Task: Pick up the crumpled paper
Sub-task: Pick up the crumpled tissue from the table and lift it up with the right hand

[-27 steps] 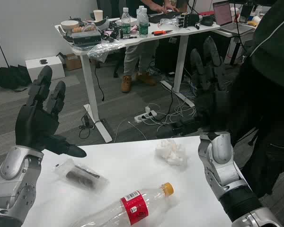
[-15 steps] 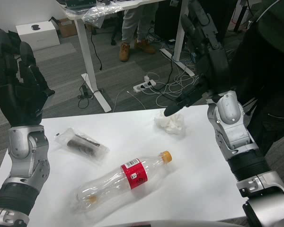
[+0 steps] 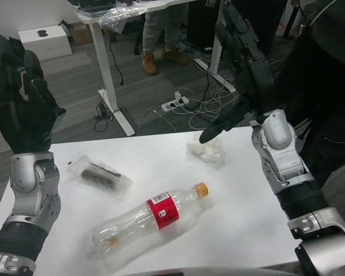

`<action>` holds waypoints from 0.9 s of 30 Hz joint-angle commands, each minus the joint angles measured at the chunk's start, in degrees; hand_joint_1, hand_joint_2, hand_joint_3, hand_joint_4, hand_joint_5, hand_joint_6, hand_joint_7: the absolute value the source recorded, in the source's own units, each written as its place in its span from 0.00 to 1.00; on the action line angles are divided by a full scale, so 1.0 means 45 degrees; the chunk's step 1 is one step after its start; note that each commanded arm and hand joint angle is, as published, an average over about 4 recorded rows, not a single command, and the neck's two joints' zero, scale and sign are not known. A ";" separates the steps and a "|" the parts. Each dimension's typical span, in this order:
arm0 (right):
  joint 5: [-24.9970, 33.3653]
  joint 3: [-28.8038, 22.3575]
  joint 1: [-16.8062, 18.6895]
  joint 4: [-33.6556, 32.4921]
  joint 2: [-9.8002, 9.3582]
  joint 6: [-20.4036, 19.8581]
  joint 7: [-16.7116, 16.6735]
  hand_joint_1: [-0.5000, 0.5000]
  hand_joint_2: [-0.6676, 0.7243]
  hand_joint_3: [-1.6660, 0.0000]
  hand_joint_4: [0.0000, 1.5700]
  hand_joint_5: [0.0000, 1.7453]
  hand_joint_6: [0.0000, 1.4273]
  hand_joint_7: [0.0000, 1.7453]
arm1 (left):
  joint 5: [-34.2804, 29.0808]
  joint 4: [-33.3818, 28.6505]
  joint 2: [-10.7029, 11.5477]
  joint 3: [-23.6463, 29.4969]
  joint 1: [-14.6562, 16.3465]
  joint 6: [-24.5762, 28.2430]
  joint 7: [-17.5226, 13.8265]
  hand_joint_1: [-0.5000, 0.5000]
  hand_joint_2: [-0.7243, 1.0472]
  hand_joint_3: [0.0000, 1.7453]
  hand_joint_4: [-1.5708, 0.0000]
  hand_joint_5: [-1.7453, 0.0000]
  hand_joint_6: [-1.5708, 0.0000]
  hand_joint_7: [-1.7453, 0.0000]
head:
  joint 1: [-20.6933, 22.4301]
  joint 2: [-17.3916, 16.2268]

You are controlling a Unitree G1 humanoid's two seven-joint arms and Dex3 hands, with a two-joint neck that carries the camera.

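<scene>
Both hands raised, paper not yet touched.

The left hand (image 3: 23, 109) is up with fingers spread, holding nothing; a wrapped snack (image 3: 100, 174) and plastic bottle (image 3: 152, 221) lie on the worktop (image 3: 241, 230); the crumpled paper (image 3: 207, 151) sits near the far edge beneath the right hand (image 3: 247, 75), fingers apart. A clumsy reach could knock the paper off that edge.

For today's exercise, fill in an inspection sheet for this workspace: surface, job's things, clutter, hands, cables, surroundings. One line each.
Surface: white table.
Job's things: crumpled paper near the far edge, not held.
Clutter: plastic bottle lying on its side; clear packet with dark contents.
Hands: left hand raised, open; right hand open above the paper.
Cables: power strip and loose cords on the floor.
Surroundings: second desk; a person beside the table.
</scene>
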 commanded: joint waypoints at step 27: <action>-0.2969 -0.0112 -0.0432 0.1816 -0.0059 0.3101 0.0995 0.23 0.55 1.00 0.00 0.00 0.00 0.00 | 0.1351 -0.3216 0.0106 0.2328 0.0396 1.0244 -0.3804 0.00 0.85 0.94 1.00 1.00 1.00 1.00 | -0.0286 -0.0274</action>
